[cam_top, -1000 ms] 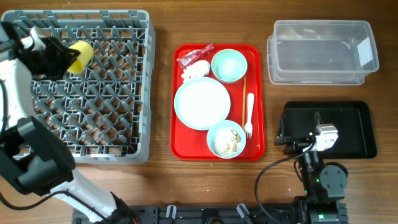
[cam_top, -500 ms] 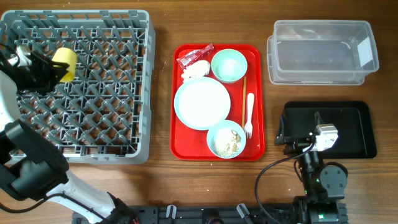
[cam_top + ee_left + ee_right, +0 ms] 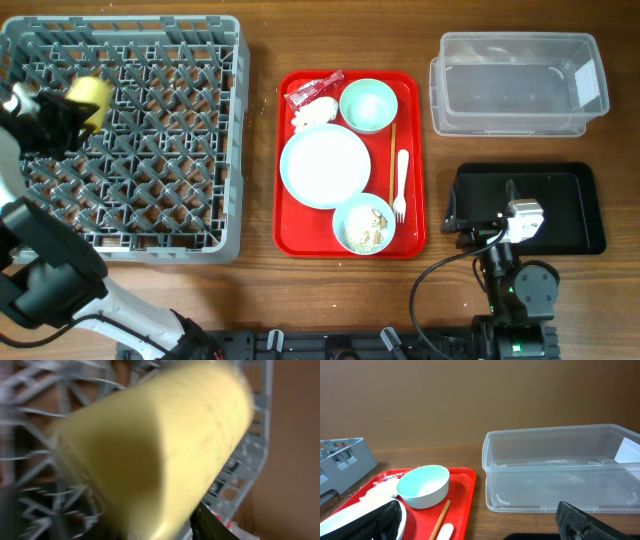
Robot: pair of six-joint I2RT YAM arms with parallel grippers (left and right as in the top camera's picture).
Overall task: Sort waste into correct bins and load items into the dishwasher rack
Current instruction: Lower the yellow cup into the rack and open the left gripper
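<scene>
No text is legible. The wrapper [image 3: 314, 90] bears print, perhaps lettering, too small to read. The white label [image 3: 591, 90] on the tub [image 3: 515, 85] shows nothing readable.

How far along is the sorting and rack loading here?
Done: nothing clearly; the clear tub and black tray look empty. In hand: the yellow cup sits at the left claw over the dishwasher rack; whether it is released is unclear. Left: plate, empty bowl, bowl of rice scraps, fork, chopsticks, wrapper and napkin all lie on the red tray. The right claw is open.

Red serving tray [image 3: 300, 232] — wooden table [image 3: 260, 150]
</scene>
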